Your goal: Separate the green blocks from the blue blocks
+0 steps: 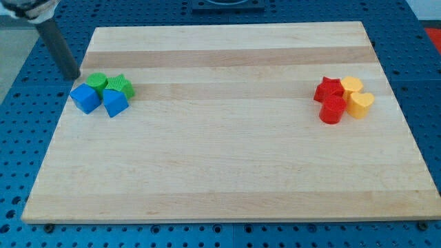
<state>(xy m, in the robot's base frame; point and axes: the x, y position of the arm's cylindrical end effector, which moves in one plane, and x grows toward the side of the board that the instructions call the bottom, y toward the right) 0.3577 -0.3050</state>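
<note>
One wooden board (pixel 227 138) fills most of the view, and on it there are two small groups of blocks, well apart from each other. The rod ends in the tip (pixel 74 77), which stands at the board's edge at the view's upper left; it has no jaws and grasps nothing, it only can push. The group for the task lies just to the view's right and a little below the tip, very near to it. The blue cube (pixel 85 98) is the nearest, directly under the tip toward the view's bottom, and the second blue block (pixel 115 102) touches it on the right. Behind them, toward the view's top, sit the green cylinder (pixel 96 82) and the green star-like block (pixel 122 86), pressed against the blue ones. The red blocks (pixel 331 100) and yellow blocks (pixel 357 96) rest far at the view's right.
</note>
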